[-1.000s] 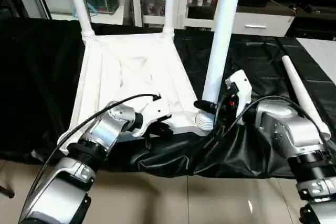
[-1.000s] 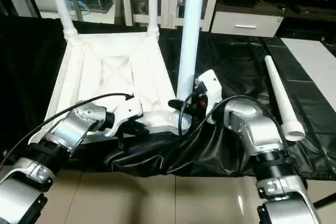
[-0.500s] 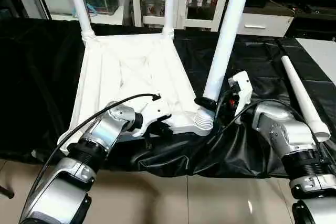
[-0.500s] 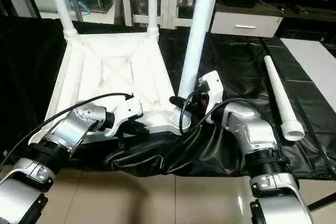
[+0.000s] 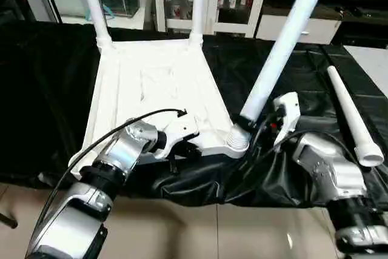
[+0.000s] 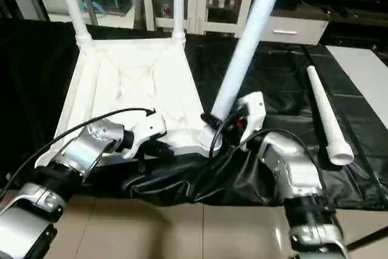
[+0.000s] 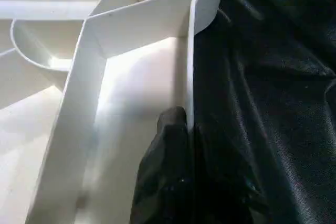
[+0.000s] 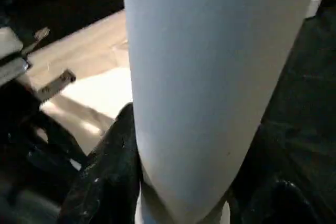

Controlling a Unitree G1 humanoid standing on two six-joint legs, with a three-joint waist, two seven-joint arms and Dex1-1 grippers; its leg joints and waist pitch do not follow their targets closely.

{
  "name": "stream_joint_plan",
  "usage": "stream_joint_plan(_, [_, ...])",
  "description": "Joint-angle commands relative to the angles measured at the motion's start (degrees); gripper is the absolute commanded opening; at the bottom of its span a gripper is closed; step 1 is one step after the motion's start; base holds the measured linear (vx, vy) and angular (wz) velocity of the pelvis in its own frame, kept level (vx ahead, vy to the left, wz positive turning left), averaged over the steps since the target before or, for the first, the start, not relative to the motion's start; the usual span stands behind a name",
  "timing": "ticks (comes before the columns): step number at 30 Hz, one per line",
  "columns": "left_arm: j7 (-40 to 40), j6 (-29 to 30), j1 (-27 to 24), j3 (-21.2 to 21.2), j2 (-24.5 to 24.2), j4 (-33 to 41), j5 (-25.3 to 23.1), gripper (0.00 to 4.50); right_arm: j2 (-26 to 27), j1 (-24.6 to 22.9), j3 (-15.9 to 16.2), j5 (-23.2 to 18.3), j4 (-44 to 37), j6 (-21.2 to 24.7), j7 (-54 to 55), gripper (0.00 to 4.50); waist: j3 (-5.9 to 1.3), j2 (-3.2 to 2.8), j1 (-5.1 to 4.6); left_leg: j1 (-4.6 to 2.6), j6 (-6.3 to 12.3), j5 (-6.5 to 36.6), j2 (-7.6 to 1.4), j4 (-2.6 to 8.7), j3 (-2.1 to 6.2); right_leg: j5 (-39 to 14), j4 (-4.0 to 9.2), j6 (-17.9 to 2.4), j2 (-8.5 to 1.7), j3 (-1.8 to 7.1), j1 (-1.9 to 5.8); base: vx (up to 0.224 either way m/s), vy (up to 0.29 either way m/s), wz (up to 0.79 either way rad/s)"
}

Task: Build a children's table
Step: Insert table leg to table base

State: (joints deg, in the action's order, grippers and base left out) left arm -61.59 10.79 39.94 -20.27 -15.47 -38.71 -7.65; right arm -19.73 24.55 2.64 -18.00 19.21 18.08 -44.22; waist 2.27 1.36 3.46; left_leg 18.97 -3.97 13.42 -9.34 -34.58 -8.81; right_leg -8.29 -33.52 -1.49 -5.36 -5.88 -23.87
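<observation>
Open black-covered table [image 5: 285, 83] lies between the upturned tabletop [image 5: 157, 89] and a loose leg [image 5: 350, 110] lying at the right, but a tilted leg [image 5: 282, 43] leans across that gap from the near right corner socket [image 5: 237, 140], while two upright legs [image 5: 91, 1] block the far corners.

Left arm: silver forearm reaching forward and inward, left pincer [image 5: 182, 148] closing its black fingers [image 7: 168, 166] over the tabletop rim [image 7: 190, 66]. Right arm: silver forearm bending inward, right pincer [image 5: 247, 127] clamping around the leg [image 5: 280, 47] at its base, that leg leaning rightward.
</observation>
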Motion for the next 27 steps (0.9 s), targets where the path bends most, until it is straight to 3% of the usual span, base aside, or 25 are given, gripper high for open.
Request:
stream_joint_plan(1, [1.63,-1.07,-0.10,2.73,1.30,-0.88,3.01,0.00,-1.96,-2.42,6.13,5.16,2.84,4.36,-1.54,1.85,-2.96,0.98,0.04,1.06,4.23,6.74,-3.18,4.57,0.47,-23.25,4.44,-8.04,-4.01,3.09,3.65,0.000,0.000,0.00])
stream_joint_plan(6, [1.73,-1.21,0.11,2.84,1.42,-1.13,2.94,0.00,-3.97,-2.76,9.48,6.13,0.09,8.11,-3.67,1.85,-2.99,0.94,0.09,0.95,4.51,6.99,-3.34,4.64,0.52,-22.74,4.48,-7.96,-3.96,3.16,3.57,0.000,0.000,0.00])
stream_joint_plan(7, [1.96,-1.31,0.13,2.95,1.49,-1.26,2.92,0.00,-4.28,-3.03,10.03,6.35,-0.51,9.52,-3.90,1.85,-3.08,1.57,0.09,1.03,4.96,6.31,-3.37,4.60,0.48,-21.68,4.27,-8.26,-4.00,3.17,3.65,0.000,0.000,0.00])
stream_joint_plan(9, [2.10,-1.34,0.13,3.01,1.52,-1.29,2.91,0.00,-4.02,-3.09,9.79,6.47,-0.29,9.36,-3.50,1.85,-3.07,1.30,0.17,1.07,5.16,5.75,-3.37,4.59,0.50,-20.98,4.20,-8.56,-4.09,3.21,3.58,0.000,0.000,0.00])
stream_joint_plan(11, [2.42,-1.38,0.03,3.20,1.54,-1.29,2.92,0.00,-2.24,-2.67,7.29,5.88,2.40,7.26,-0.69,1.85,-3.00,1.61,0.15,1.04,4.96,6.71,-3.34,4.65,0.45,-22.74,4.45,-8.18,-4.18,3.15,3.53,0.000,0.000,0.00])
stream_joint_plan(12, [2.44,-1.38,0.02,3.21,1.54,-1.29,2.92,0.00,-2.06,-2.63,7.00,5.79,2.68,7.00,-0.43,1.85,-3.02,1.45,0.15,0.95,4.80,7.02,-3.35,4.66,0.46,-23.40,4.53,-8.13,-4.28,3.18,3.41,0.000,0.000,0.00])
stream_joint_plan(15, [2.59,-1.34,-0.06,3.34,1.57,-1.26,2.93,0.00,0.24,-2.17,2.11,2.03,5.36,5.49,1.37,1.85,-2.95,1.28,-0.15,0.72,3.53,10.26,-3.50,4.97,0.71,-27.03,5.12,-6.85,-4.34,3.02,3.20,0.000,0.000,0.00])
stream_joint_plan(21, [2.92,-1.28,0.11,3.57,1.70,-1.35,2.94,0.00,2.36,-2.24,-5.11,-3.40,6.64,7.11,3.46,1.85,-3.04,1.42,-0.34,0.83,3.58,9.66,-3.57,5.06,0.62,-24.56,4.95,-7.72,-4.27,3.15,3.30,0.000,0.000,0.00])
stream_joint_plan(23, [3.04,-1.32,0.22,3.61,1.71,-1.48,3.00,0.00,2.50,-2.72,-6.35,-4.24,6.72,8.29,2.98,1.85,-3.03,1.36,-0.25,0.81,3.78,9.28,-3.56,5.02,0.52,-24.04,4.90,-8.13,-4.28,3.21,3.32,0.000,0.000,0.00])
stream_joint_plan(27, [3.22,-1.35,0.39,3.64,1.75,-1.68,3.08,0.00,1.98,-4.14,-5.59,-4.76,5.68,10.97,1.67,1.85,-3.06,1.33,-0.09,0.84,3.88,8.39,-3.57,5.00,0.47,-23.43,4.83,-8.34,-4.30,3.21,3.35,0.000,0.000,0.00])
